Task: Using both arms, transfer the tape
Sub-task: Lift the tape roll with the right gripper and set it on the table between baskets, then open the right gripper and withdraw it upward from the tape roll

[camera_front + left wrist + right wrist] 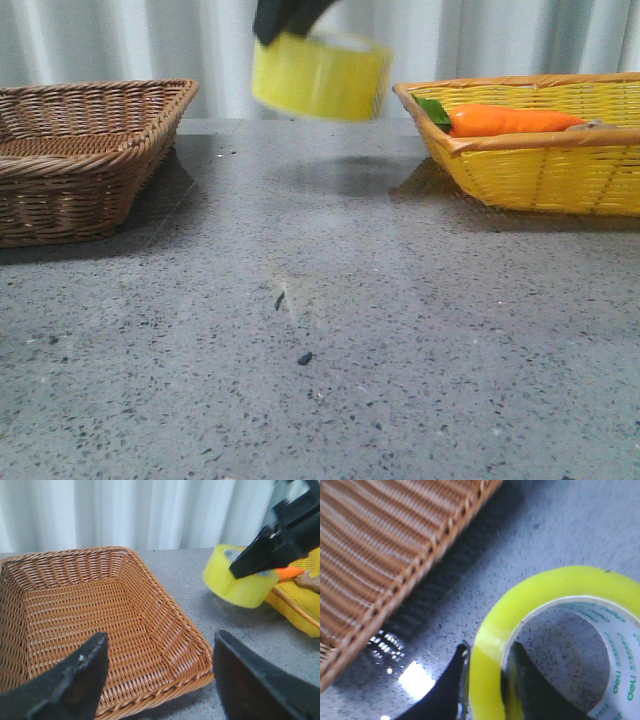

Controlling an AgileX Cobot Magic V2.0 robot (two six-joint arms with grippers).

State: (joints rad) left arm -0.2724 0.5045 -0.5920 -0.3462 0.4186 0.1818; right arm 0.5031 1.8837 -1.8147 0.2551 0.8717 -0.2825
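Observation:
The tape (320, 76) is a wide yellow roll with a white printed core. It hangs in the air above the grey table, between the two baskets. My right gripper (285, 22) is shut on its wall, one finger outside and one inside the core, as the right wrist view shows (489, 677). The roll also shows in the left wrist view (240, 576), held by the black right gripper (272, 550). My left gripper (160, 652) is open and empty, over the near corner of the brown wicker basket (90, 625). It is out of the front view.
The brown wicker basket (75, 150) stands at the left of the table. A yellow basket (540, 160) at the right holds an orange carrot (510, 121). The grey speckled table (320, 330) lies between them.

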